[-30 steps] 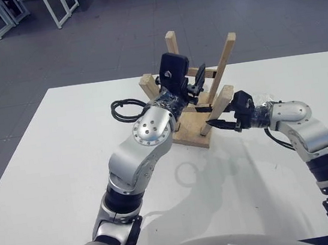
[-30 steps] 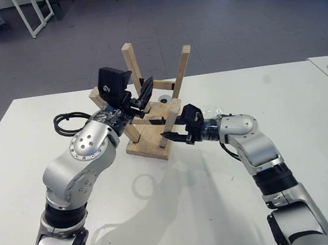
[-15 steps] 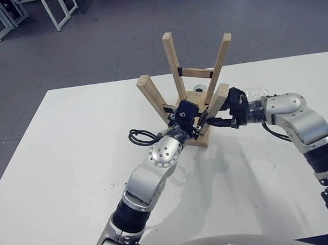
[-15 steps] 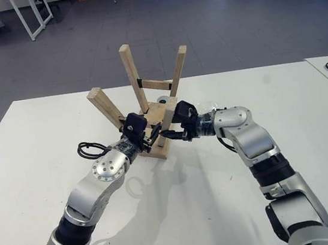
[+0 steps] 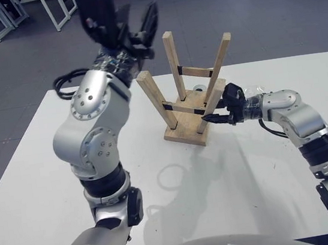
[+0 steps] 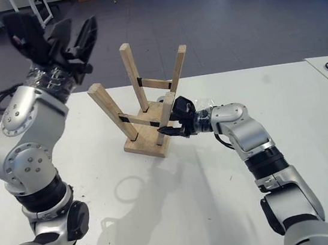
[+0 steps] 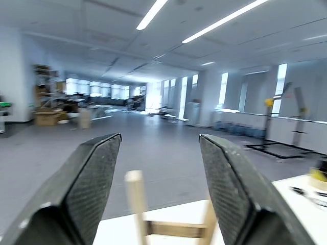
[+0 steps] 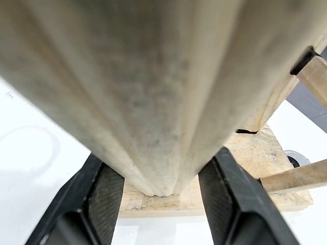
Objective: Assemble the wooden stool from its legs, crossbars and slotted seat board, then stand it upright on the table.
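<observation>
Desk [image 5: 50,174]: white surface; it carries the stool.
Right jaws [image 6: 166,130]: closed on the near right leg [image 6: 164,113], about halfway up and well above the seat board. My right arm comes in from the right side, low over the desk.
Grip detail: in the right wrist view the leg fills the gap and both pads [image 8: 104,201] press on its opposite faces.
Seat board [image 5: 184,134]: lies flat on the desk, so the stool is upside down with all four legs pointing up.
Long axis of the gripped leg: rises from the board and leans up and to my right. My right jaws cross it roughly at right angles.
Near left leg [image 5: 155,102]: leans out toward my left side. It is the leg closest to my left arm.
Crossbars: the near crossbar [image 5: 181,107] and the far crossbar [image 5: 197,73] are both seated between legs.
Left jaws [image 6: 74,36]: about half open and holding nothing. They are raised high, above and to the left of the stool and well apart from it.
Judgement: the assembly looks complete and the inversion is not yet done. The stool lies below and to the right of my left jaws, so that arm must descend to the near left leg.
</observation>
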